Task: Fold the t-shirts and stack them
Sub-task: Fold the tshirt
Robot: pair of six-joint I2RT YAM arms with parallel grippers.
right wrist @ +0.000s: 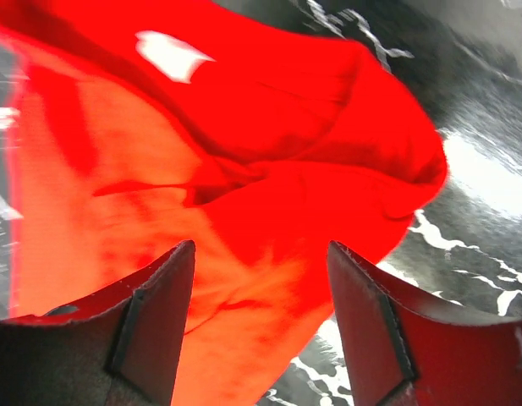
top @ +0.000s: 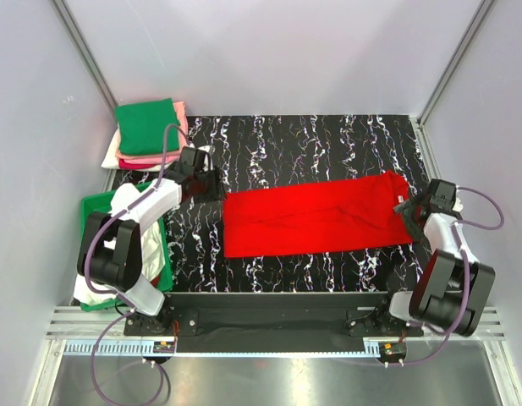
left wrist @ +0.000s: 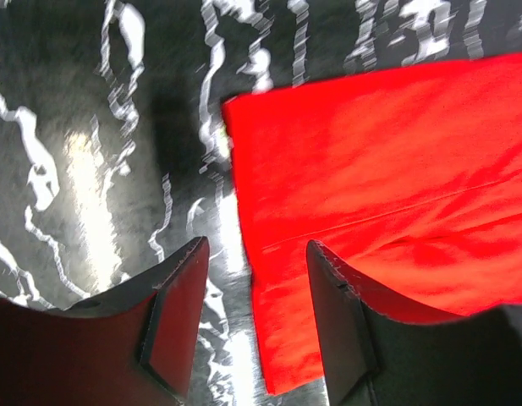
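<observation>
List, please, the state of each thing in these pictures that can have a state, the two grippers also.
red t-shirt, folded into a long strip, lying on the table, right end rumpled.
stack of t-shirts, folded, green one on top, at the far left corner.
green bin, holds white cloth.
left gripper, open, empty, at the strip's left end.
right gripper, open, empty, over the strip's right end.

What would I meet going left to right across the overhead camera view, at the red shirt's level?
Green plastic bin → left arm's open end effector → flat bright red cloth t-shirt → right arm's open end effector.
</observation>
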